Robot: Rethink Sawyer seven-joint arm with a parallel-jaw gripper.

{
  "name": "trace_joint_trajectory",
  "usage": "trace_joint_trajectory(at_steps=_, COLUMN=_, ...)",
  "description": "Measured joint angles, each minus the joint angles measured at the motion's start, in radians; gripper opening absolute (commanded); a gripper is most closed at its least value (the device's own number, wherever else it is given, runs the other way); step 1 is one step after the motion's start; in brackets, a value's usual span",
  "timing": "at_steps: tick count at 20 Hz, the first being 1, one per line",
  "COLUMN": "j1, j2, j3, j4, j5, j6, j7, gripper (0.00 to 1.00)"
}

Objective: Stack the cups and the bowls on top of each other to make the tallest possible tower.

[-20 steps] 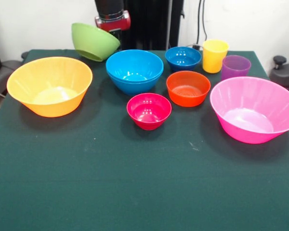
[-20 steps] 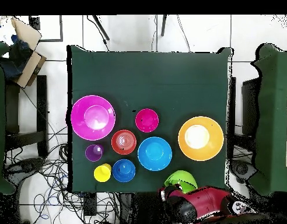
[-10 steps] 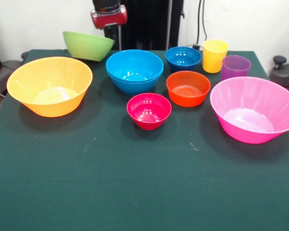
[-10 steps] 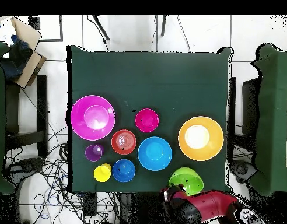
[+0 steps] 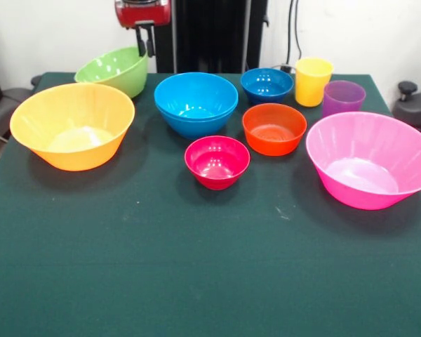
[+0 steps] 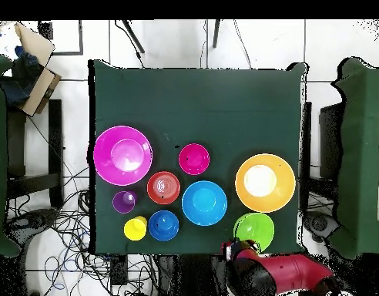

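Observation:
My gripper (image 5: 146, 43) hangs at the far left corner, shut on the right rim of the green bowl (image 5: 111, 70), which tilts with its opening toward the camera behind the large orange bowl (image 5: 72, 125). From overhead, the green bowl (image 6: 253, 230) lies beside the gripper (image 6: 239, 248) at the table's edge. Two nested light blue bowls (image 5: 196, 102) stand mid-table, with the dark blue bowl (image 5: 266, 84), orange-red bowl (image 5: 274, 128) and crimson bowl (image 5: 217, 161) around them. The large pink bowl (image 5: 368, 158) is at the right. The yellow cup (image 5: 313, 81) and purple cup (image 5: 342, 98) stand upright behind it.
All bowls and cups stand on a dark green table (image 5: 196, 267). Chairs (image 6: 27, 169) flank it on both sides, and cables lie on the floor by the robot's side.
The gripper moved left and farther toward the table's corner with the green bowl. The bowl turned from opening away to opening toward the camera and came close to the orange bowl.

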Motion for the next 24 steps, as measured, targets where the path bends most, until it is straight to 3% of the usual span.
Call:
trace_joint_trajectory(at_steps=16, j1=-0.01, j2=-0.067, j3=0.087, j4=0.015, j5=0.039, j6=0.072, j7=0.0, gripper=0.0)
trace_joint_trajectory(at_steps=24, j1=-0.044, j2=-0.128, j3=0.15, j4=0.041, j5=0.113, j6=0.12, j7=0.0, gripper=0.0)
